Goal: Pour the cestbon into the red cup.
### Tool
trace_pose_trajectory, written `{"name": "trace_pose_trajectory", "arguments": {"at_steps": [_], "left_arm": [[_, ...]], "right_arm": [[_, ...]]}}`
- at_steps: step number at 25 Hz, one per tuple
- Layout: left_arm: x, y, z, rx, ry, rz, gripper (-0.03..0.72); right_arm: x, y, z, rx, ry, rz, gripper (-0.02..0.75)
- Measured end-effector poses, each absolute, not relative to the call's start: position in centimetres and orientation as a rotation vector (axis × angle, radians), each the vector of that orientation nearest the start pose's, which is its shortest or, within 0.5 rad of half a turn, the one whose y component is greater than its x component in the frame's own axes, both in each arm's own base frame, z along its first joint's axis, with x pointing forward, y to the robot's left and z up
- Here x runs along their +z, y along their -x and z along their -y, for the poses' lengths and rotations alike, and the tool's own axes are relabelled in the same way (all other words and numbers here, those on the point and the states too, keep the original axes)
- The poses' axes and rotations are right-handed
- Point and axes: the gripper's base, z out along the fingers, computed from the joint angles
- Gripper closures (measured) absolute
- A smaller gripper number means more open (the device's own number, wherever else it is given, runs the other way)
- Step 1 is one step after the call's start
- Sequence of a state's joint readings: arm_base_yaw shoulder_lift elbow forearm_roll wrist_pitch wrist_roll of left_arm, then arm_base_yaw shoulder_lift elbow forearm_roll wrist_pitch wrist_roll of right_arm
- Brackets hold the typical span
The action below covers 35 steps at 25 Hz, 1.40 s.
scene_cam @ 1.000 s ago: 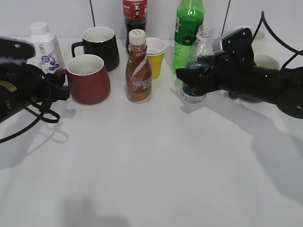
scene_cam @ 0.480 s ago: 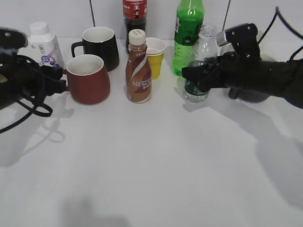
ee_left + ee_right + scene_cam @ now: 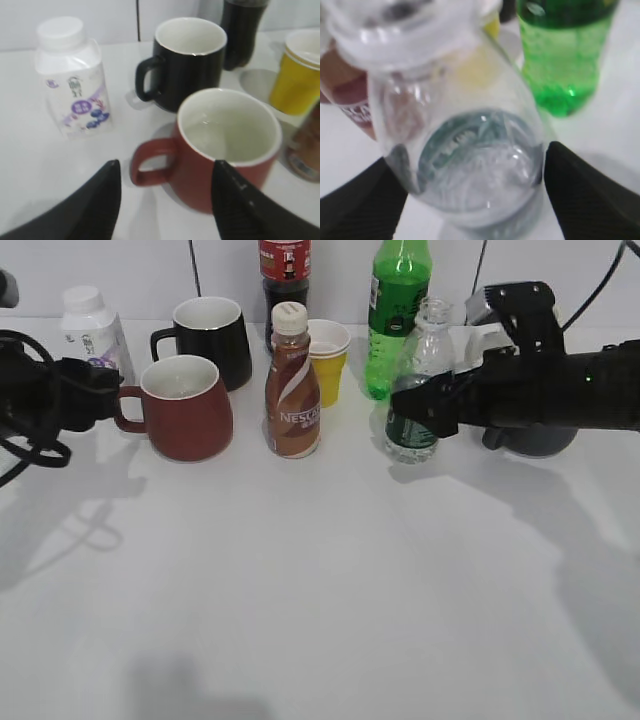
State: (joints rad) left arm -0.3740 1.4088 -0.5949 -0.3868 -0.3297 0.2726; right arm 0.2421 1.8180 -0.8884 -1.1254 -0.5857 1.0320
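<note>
In the exterior view the left tool (image 3: 100, 400) shows only as a dark mass cut off by the frame's left edge, its tips hard to separate from the tangle of cable. The wrist view settles it: two black fingers (image 3: 100, 200) stand spread wide, one at each side of the loop handle, touching nothing. The red cup (image 3: 185, 407) sits on the white desk (image 3: 320, 580) at about 9 o'clock from the brown coffee bottle (image 3: 292, 385). It is squat, wider at the base, dark red outside and white inside, with its handle pointing toward the left tool.

The water bottle (image 3: 417, 380) stands upright at about 3 o'clock from the coffee bottle, just beside the green soda bottle (image 3: 397, 315). It is clear plastic with a dark green label band and an open neck. Its lower half is partly hidden by the right tool (image 3: 420, 410). In the right wrist view the bottle (image 3: 465, 150) is blurred and fills the frame, with a black finger (image 3: 585, 195) on either side of it, open and not gripping the body. The black mug (image 3: 212, 340), yellow paper cup (image 3: 328, 360) and white milk bottle (image 3: 92, 330) stand behind the cup.
</note>
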Motion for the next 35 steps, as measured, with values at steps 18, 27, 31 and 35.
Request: {"name": "trace_pose_trajectory", "arguments": {"at_steps": [18, 27, 31, 35], "left_arm": [[26.8, -18.5, 8.5, -0.423, -0.329, -2.191, 0.25], [29.2, -14.4, 8.3, -0.529, -0.5, -2.33, 0.25], [30.7, -12.9, 7.8, -0.529, -0.559, -2.321, 0.25], [32.7, -11.2, 6.6, -0.42, -0.633, -2.252, 0.251]], "right_arm": [[21.1, -30.5, -12.1, 0.706, 0.568, -2.254, 0.118], [26.6, -27.2, -12.6, 0.929, 0.561, -2.169, 0.118], [26.6, -27.8, -12.0, 0.805, 0.53, -2.146, 0.127], [26.6, -29.1, -10.8, 0.551, 0.496, -2.099, 0.137]]}}
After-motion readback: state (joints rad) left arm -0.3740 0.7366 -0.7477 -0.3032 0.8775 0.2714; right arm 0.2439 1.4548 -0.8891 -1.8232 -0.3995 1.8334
